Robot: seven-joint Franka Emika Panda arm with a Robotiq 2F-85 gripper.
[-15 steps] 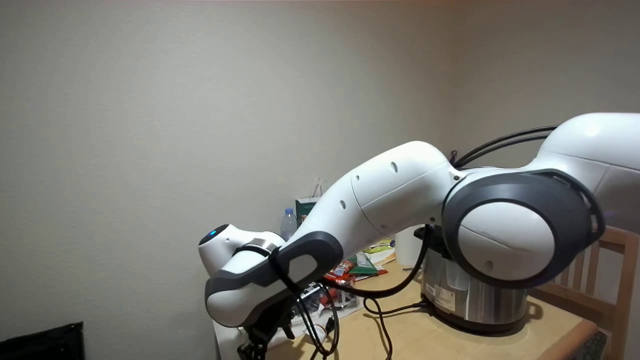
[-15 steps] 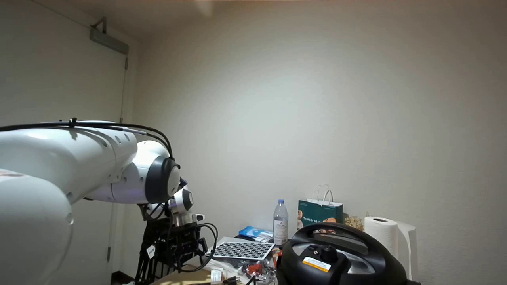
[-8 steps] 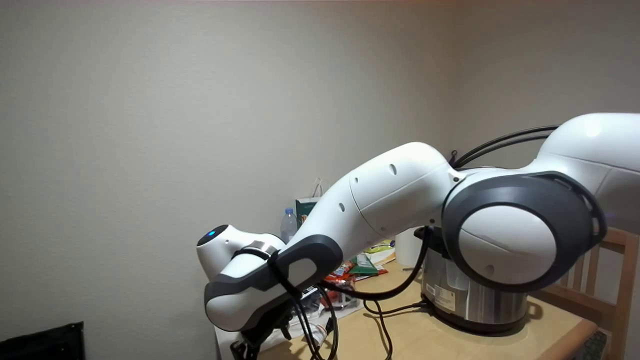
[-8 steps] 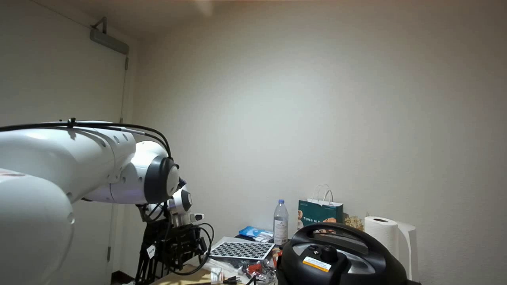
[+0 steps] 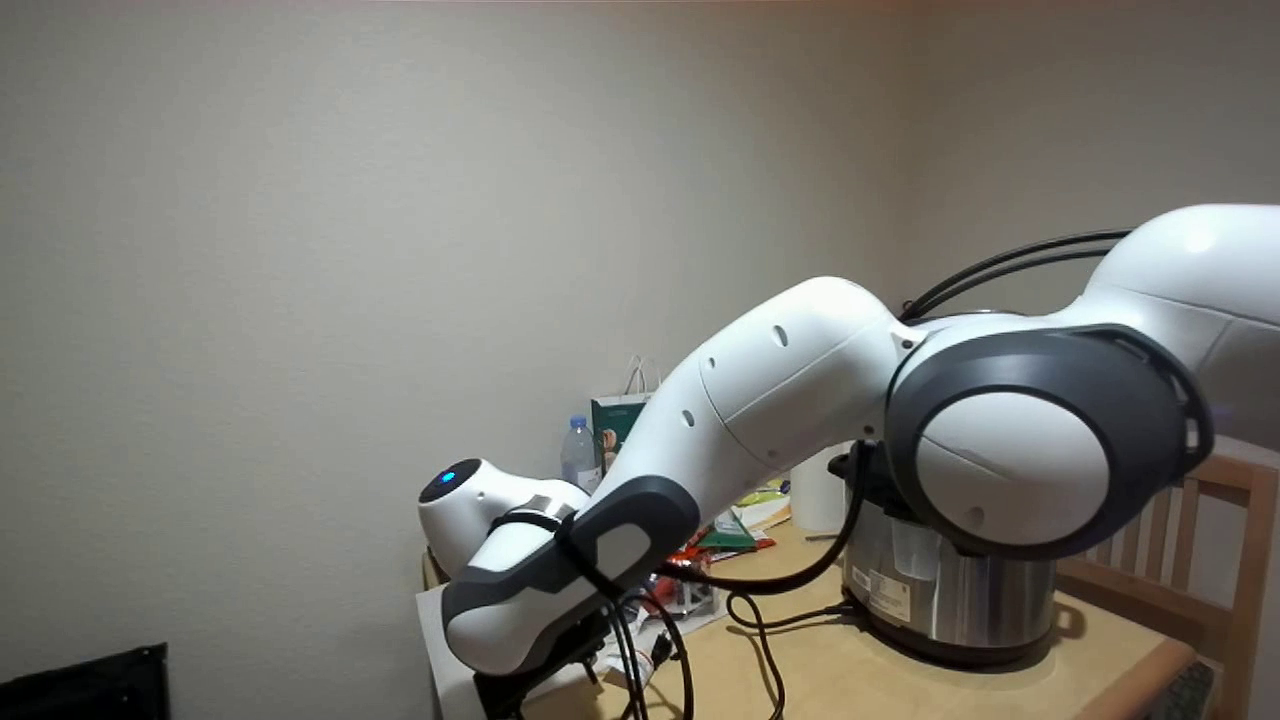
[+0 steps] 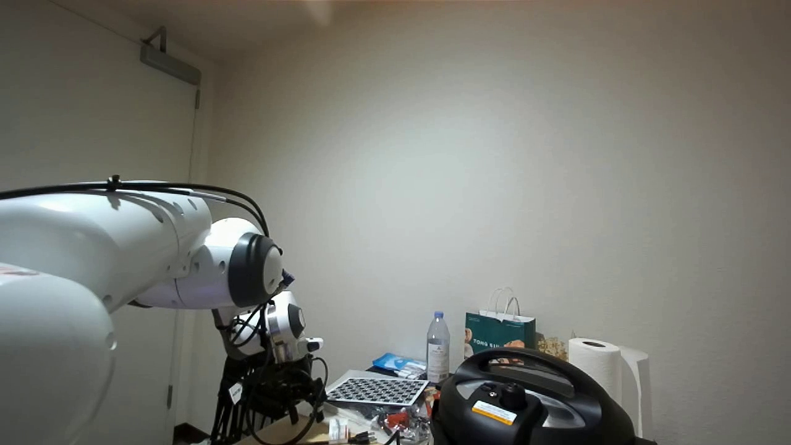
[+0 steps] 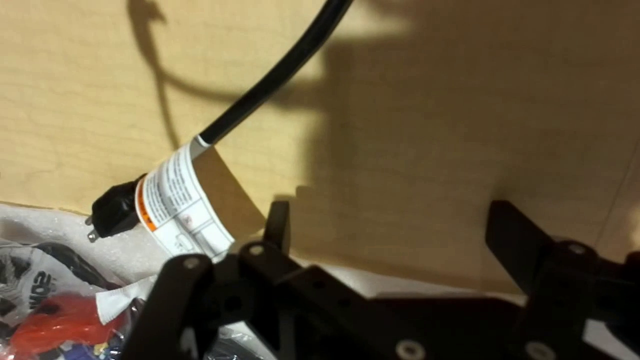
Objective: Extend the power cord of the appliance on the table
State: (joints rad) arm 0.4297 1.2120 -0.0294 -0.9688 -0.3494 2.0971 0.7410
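The appliance is a steel cooker [image 5: 960, 600] with a black lid [image 6: 531, 414], standing on the wooden table [image 5: 850, 685]. Its black power cord [image 5: 767, 660] leaves the base and curls across the table. In the wrist view the cord [image 7: 272, 80] runs down left to a white paper label [image 7: 172, 200] and a black plug [image 7: 116, 210]. The plug also shows in both exterior views [image 5: 661, 649] [image 6: 361, 437]. My gripper [image 7: 387, 207] is open and empty over the table, right of the label. Its fingers show low in an exterior view [image 6: 306, 414]; the other cuts most of it off.
Bagged parts with red pieces [image 7: 65, 325] lie beside the plug. A patterned board [image 6: 378, 391], a water bottle [image 6: 438, 352], a green paper bag [image 6: 494, 330] and a paper towel roll [image 6: 594, 368] stand behind. A wooden chair [image 5: 1240, 570] is beyond the cooker.
My wrist and gripper have moved slightly, in an exterior view, to the right over the last half second. The elbow has risen slightly. The cooker, cord and plug look unmoved.
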